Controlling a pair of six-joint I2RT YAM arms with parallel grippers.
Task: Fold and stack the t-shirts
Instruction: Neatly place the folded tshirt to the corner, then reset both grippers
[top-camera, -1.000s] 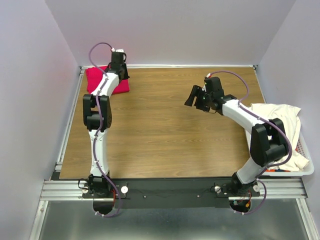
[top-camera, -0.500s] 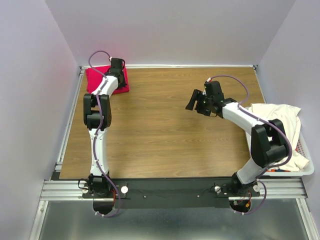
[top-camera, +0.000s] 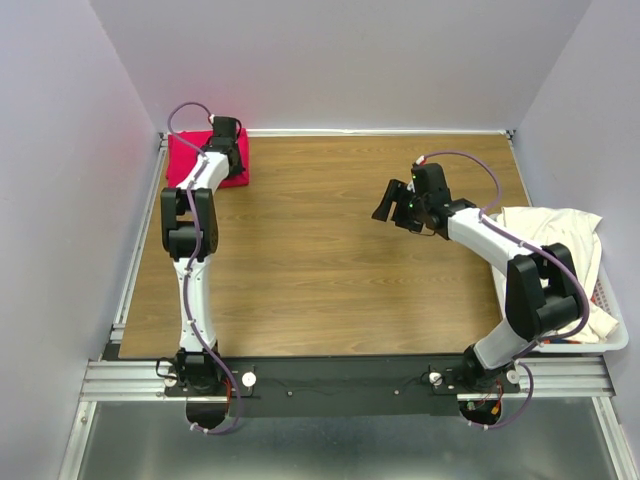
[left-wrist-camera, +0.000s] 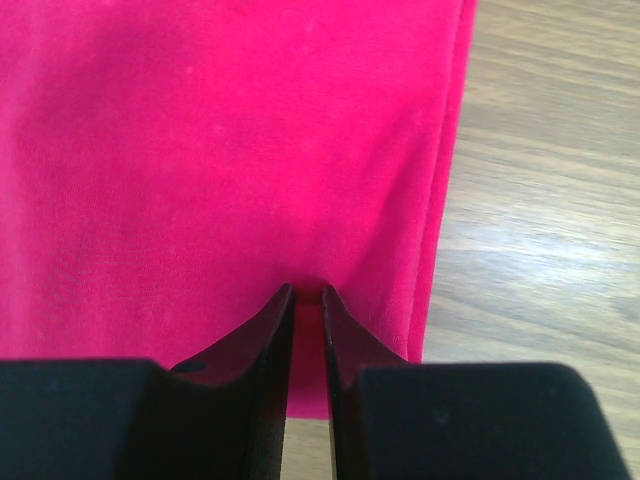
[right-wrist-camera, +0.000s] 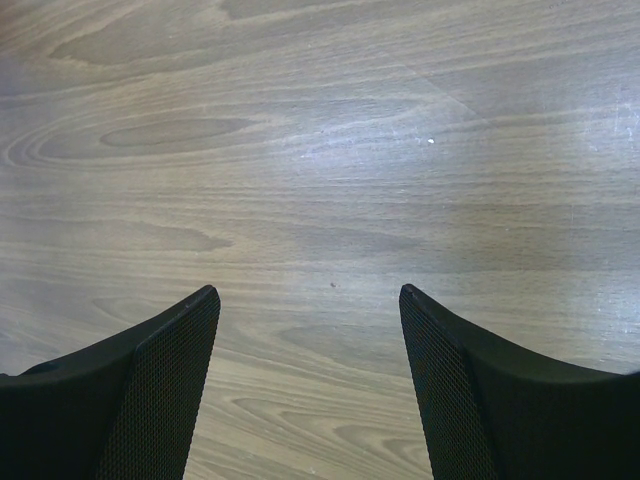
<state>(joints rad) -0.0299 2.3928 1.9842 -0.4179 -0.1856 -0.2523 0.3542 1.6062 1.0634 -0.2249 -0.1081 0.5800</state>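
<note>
The folded crimson-red t-shirt (top-camera: 185, 160) lies in the table's far-left corner; in the left wrist view the red t-shirt (left-wrist-camera: 200, 150) fills most of the picture. My left gripper (top-camera: 228, 150) stands over its near-right edge, jaws nearly together and pinching a fold of red cloth at the tips (left-wrist-camera: 308, 292). The cream-white t-shirt (top-camera: 560, 235) lies crumpled over the basket at the right. Over bare wood at mid-table, my right gripper (top-camera: 392, 203) hangs open, and nothing is between its fingers (right-wrist-camera: 310, 295).
The white slatted laundry basket (top-camera: 615, 340) sits at the table's right edge under the cream shirt. Walls close the table in on the left, back and right. A metal rail (top-camera: 135, 260) runs along the left edge.
My left gripper has shifted down and to the left, and the red shirt has slid left with it. The right gripper has barely moved.
</note>
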